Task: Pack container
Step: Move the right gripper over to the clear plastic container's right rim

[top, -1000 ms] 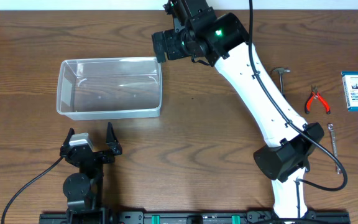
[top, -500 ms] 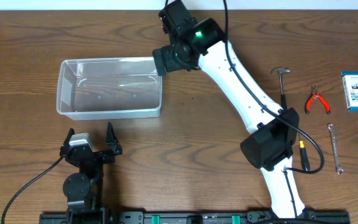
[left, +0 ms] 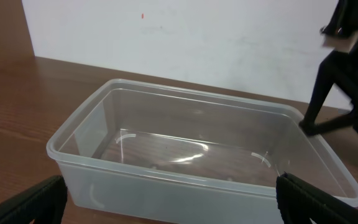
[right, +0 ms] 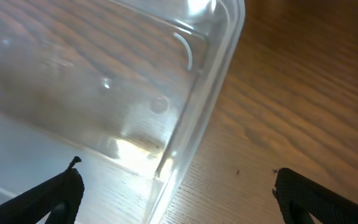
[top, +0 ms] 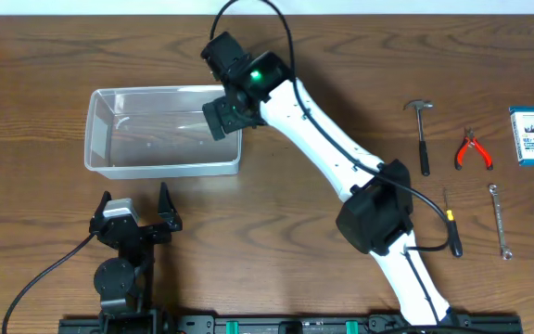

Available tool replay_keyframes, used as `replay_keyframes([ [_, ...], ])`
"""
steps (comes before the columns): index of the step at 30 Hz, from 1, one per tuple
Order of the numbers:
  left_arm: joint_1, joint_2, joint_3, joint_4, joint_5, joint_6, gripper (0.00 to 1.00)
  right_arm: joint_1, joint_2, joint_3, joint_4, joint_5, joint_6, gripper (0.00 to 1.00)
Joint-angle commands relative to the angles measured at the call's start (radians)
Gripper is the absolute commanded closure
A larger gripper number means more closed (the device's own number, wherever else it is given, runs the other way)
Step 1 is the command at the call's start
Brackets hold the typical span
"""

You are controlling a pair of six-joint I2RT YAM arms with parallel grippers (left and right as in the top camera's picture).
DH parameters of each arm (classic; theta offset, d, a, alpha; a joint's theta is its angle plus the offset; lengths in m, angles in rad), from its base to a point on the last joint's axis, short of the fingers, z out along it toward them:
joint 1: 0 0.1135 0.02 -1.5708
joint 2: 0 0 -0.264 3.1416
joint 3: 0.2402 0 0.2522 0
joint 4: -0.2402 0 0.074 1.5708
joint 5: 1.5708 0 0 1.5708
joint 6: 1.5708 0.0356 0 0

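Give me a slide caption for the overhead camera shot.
Open right gripper hovering over the right end of the empty clear rectangular plastic tub; hand tools lie apart at far right.

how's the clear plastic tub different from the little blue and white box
The clear plastic rectangular tub is see-through, open-topped and empty; the small blue-and-white box is opaque and printed. The tub dwarfs the box. The tub sits left of centre; the box lies at the right edge. Both are rectangular, on the wooden table.
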Motion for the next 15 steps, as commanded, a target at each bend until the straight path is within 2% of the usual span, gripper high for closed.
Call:
replay_keyframes([
  [1,0.006,-0.006,-0.011,-0.047,-0.016,0.005,0.02,0.004,0.015,0.013,-0.013,0.070,0.057,0.01],
  [5,0.006,-0.006,-0.011,-0.047,-0.016,0.005,0.02,-0.002,0.019,0.013,-0.027,0.069,0.107,0.01],
  [15,0.006,-0.006,-0.011,-0.047,-0.016,0.005,0.02,-0.002,0.040,0.004,-0.034,0.081,0.130,0.01],
])
